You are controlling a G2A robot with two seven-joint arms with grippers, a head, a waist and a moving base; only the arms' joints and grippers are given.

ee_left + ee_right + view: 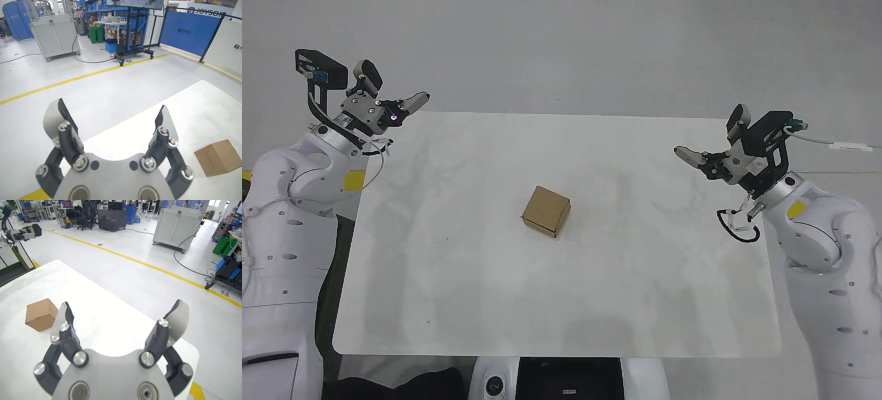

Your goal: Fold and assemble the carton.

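A small brown carton (546,210) stands as a cube with one side still open near the middle of the white table (442,300). The same carton (217,158) lies well off to the side of my left gripper (111,111), which is open and empty over the table's far left corner. My left gripper (414,103) is raised at that corner in the top view. My right gripper (687,155) hangs open and empty at the far right edge. In the right wrist view the carton (40,317) sits beyond one of the fingers (65,313) of my right gripper (122,308).
The table top (105,321) around the carton is bare white. Beyond the far edge is grey floor with a yellow line (75,77). In the right wrist view the other arm's gripper (28,234) shows far off past the table's corner.
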